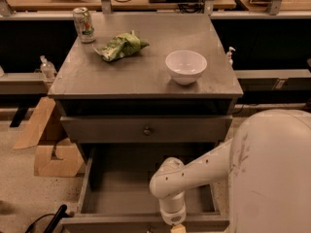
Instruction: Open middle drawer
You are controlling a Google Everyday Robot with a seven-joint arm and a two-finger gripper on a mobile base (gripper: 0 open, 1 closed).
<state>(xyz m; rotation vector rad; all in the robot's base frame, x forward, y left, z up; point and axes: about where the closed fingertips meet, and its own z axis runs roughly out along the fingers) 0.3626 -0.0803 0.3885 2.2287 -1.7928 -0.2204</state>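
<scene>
We see tool (pixel 177 228) at bottom edge, over front of pulled-out bottom drawer (pixel 126 188); grip state we cannot tell. Above, middle drawer (pixel 107 129) shut. White bowl (pixel 185 67) on bench (pixel 146 79).

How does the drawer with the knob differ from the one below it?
The knob drawer is shut, showing only its front; the lower drawer is pulled out, showing its floor. The gripper sits at the lower drawer's front edge, away from the knob drawer. Both are grey.
</scene>
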